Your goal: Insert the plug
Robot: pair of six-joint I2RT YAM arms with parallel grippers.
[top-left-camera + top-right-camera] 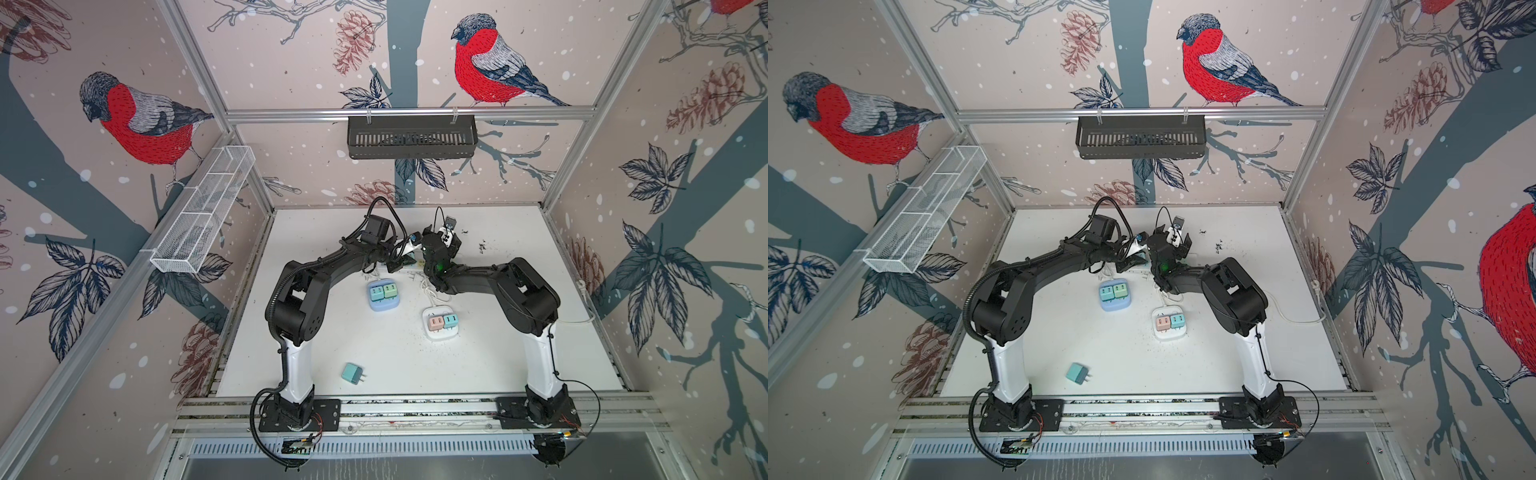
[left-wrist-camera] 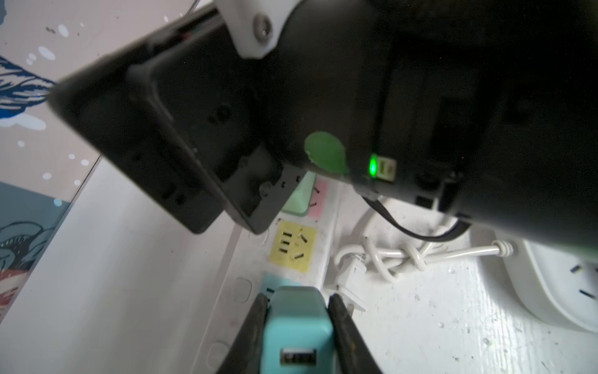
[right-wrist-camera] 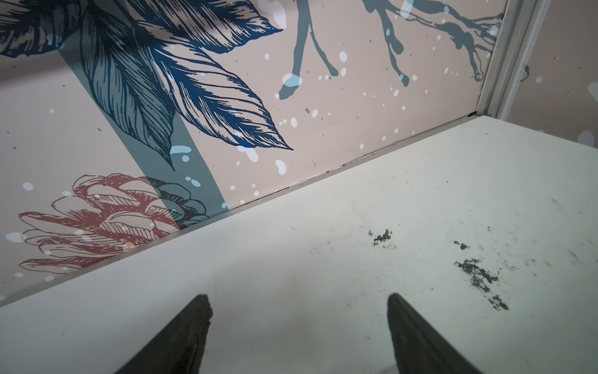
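Clamped narrow in the left claw [image 2: 297,301]: one teal plug [image 2: 297,327], gripped by both sides, USB port toward the wrist camera. Just under it, a long white power strip [image 2: 252,259], with one teal socket patch [image 2: 270,281] right at the plug's nose, next one yellow patch [image 2: 293,246], next one pink patch [image 2: 318,197] and one pale green piece [image 2: 296,194], both partly hidden behind the other arm. Cannot tell whether the prongs are in a socket. Beside the strip, one knotted white cord [image 2: 388,259]. Over bare counter [image 3: 323,226] near the rear wall, the right claw [image 3: 297,299], spread wide, nothing between its two fingers. Elsewhere on the counter, in both top views: one blue socket block [image 1: 384,308] with two adapters plugged in, one white block [image 1: 439,336] with two more, and one loose teal adapter [image 1: 352,372] lying on its side near the front edge
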